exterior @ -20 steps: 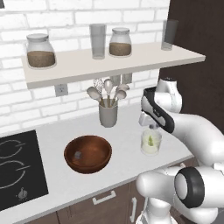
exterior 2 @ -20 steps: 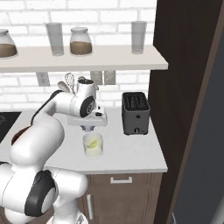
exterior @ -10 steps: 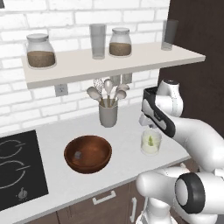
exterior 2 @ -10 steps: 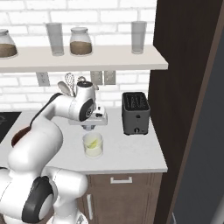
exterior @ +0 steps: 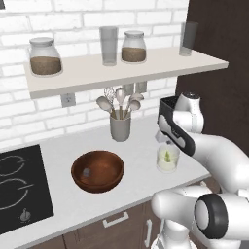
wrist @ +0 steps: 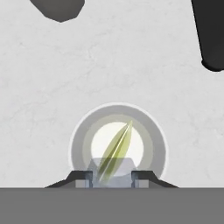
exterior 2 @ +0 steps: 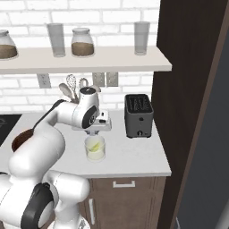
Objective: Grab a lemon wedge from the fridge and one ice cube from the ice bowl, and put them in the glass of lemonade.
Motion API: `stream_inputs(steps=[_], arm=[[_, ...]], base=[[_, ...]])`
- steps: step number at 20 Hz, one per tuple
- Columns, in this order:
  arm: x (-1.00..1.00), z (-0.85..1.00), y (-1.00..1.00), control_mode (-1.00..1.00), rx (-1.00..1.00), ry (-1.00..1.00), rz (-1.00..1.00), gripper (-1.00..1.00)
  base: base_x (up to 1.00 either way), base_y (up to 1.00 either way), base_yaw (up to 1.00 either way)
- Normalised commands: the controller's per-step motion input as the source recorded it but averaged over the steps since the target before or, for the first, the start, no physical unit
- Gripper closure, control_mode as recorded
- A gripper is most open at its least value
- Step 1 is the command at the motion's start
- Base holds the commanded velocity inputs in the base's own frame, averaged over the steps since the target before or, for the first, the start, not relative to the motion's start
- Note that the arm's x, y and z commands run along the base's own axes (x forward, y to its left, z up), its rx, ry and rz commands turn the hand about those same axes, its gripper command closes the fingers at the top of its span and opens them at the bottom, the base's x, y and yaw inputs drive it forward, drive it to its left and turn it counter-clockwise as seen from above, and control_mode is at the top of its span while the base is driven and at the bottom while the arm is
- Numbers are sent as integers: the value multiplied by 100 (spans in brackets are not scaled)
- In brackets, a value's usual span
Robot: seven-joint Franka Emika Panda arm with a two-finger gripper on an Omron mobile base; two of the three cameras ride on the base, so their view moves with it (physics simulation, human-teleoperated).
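The glass of lemonade [exterior: 168,159] [exterior 2: 95,149] [wrist: 118,144] stands on the white counter, and the yellow-green lemon wedge [wrist: 117,148] [exterior: 167,156] lies in its liquid. My gripper [wrist: 111,177] [exterior: 165,142] [exterior 2: 93,133] hangs straight above the glass, pointing down. It is shut on a grey translucent ice cube [wrist: 111,170], which sits over the near rim of the glass. To the left, the reddish-brown ice bowl [exterior: 97,171] holds another ice cube [exterior: 86,171]. At the far right edge, the tall grey front looks like the fridge [exterior 2: 210,147].
A grey utensil cup [exterior: 120,127] stands behind the bowl, and a black toaster [exterior 2: 138,115] just right of the glass. A shelf [exterior: 121,68] with jars and tall glasses hangs overhead. The stove [exterior: 19,180] lies at the left, and a dark panel [exterior 2: 188,89] walls off the counter's right end.
The arm's upper part has shifted slightly. The gripper stays above the glass with the ice cube in it.
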Motion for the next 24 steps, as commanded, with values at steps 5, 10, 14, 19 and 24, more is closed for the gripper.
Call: stream_inputs(steps=[5, 10, 14, 19, 24], arm=[[38, -1, 0, -100, 0, 1, -1, 100], [1, 0, -2, -100, 0, 0, 0, -100], [0, 0, 0, -100, 0, 0, 0, -100], [0, 0, 0, -100, 0, 0, -1, -100], [-8, 0, 0, -100, 0, -5, -4, -100]], base=[[0, 0, 0], [0, 0, 0], [0, 0, 0], [0, 0, 0], [0, 0, 0]])
